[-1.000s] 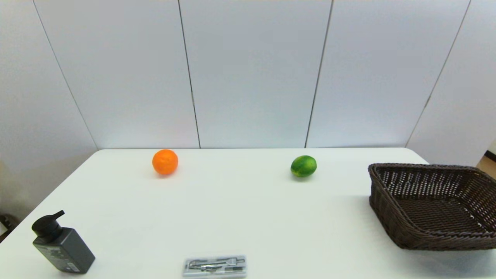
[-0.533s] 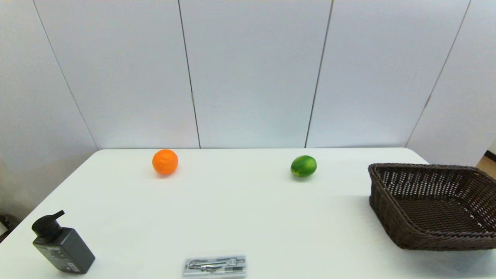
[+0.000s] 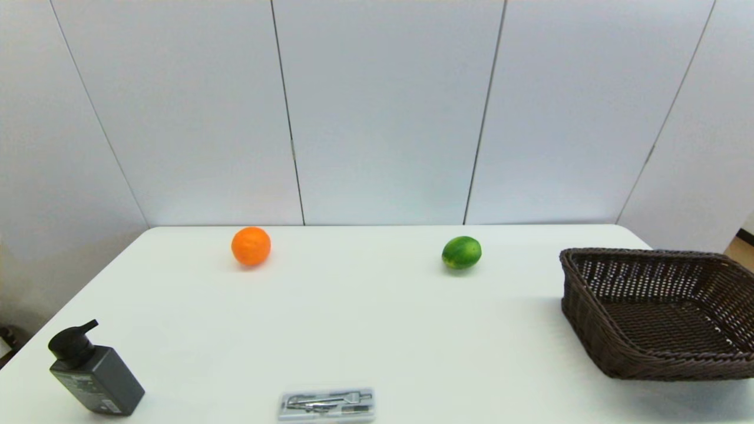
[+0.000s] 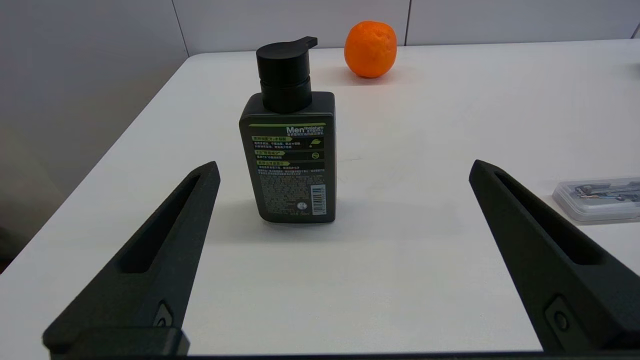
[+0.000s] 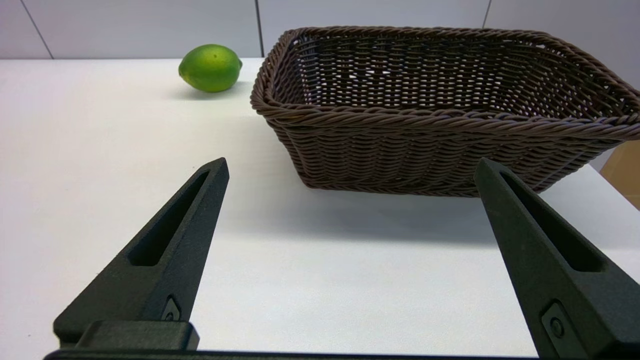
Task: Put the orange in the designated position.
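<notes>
Nothing has moved since the earlier frames. Head view: orange point(image 3: 251, 246) rests far left on the table point(image 3: 377, 330). Left wrist view: left gripper point(image 4: 345, 170) wide open, empty; route around pump bottle point(image 4: 292, 145). Right wrist view: right gripper point(image 5: 350, 170) open, empty, parked near the basket point(image 5: 440, 120).

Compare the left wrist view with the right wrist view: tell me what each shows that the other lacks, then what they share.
Only the left wrist view shows the orange, the dark pump bottle, the clear plastic case and the open left tool.

Only the right wrist view shows the green fruit, the wicker basket and the open right tool.

Both show the white table.
</notes>
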Tool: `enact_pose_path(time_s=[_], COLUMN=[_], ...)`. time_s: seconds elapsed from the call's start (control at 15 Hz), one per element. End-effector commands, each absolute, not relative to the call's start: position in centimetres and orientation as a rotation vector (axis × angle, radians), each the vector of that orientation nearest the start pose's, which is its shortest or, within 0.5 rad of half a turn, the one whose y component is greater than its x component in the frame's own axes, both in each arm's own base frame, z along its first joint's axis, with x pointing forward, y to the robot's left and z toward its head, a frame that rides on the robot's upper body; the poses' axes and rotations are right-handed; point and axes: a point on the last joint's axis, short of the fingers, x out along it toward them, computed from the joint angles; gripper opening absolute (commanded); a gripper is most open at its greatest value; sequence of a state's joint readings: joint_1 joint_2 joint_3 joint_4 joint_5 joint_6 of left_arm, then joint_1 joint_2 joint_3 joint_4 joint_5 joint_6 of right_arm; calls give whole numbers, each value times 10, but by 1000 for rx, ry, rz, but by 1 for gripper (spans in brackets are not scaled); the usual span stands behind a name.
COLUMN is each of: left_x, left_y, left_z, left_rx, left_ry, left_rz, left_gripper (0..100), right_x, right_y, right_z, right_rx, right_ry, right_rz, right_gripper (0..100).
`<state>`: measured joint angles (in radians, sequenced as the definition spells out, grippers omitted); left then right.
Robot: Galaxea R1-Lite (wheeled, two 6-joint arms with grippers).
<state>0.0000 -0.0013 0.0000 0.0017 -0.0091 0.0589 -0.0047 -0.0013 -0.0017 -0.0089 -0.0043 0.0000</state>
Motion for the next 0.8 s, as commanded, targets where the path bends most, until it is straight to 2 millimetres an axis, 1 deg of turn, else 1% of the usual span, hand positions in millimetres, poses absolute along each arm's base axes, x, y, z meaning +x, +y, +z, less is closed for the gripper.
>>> enact_pose_path(time_s=[0.07, 0.33, 0.47, 0.53, 0.6, 0.8], left_x=[-23, -24, -24, -25, -26, -31], left_y=[0, 0, 0, 0, 0, 0], left_z=[75, 77, 81, 87, 96, 143], left_rx=[52, 11, 11, 15, 23, 37], left_ry=[1, -2, -5, -8, -11, -19], left_rz=[-9, -5, -6, -9, -11, -9], left_gripper=[100, 100, 100, 100, 100, 100], right_x=[-23, -23, -23, -23, -23, -23], right_y=[0, 0, 0, 0, 0, 0], right_z=[77, 77, 77, 77, 77, 77], right_rx=[0, 0, 0, 0, 0, 0], right_ry=[-12, -12, -11, -11, -12, -12], right_rz=[-9, -9, -9, -9, -9, -9], right_gripper=[100, 100, 100, 100, 100, 100])
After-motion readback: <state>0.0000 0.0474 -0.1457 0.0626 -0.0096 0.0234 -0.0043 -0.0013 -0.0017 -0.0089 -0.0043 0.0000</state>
